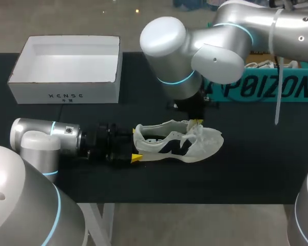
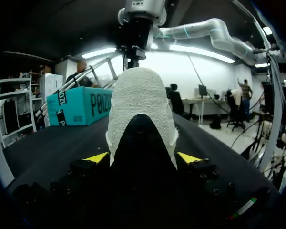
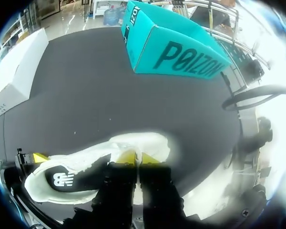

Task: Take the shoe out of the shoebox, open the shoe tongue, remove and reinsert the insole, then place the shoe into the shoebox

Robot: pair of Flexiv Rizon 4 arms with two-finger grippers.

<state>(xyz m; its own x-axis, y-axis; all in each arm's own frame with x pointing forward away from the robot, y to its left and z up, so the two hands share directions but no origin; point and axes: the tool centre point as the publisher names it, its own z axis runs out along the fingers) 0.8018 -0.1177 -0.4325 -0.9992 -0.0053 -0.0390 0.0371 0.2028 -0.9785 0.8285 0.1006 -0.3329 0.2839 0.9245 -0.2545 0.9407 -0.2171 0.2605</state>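
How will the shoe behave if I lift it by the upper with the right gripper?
Probably light: the shoe has a thin-looking mesh upper. That upper will likely flex where the right gripper pinches it, so the sole may sag. The heel looks stiffer; the left gripper clamps it from both sides, so tipping seems unlikely.

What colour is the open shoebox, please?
The shoebox is white with small dark print; head view shows it best.
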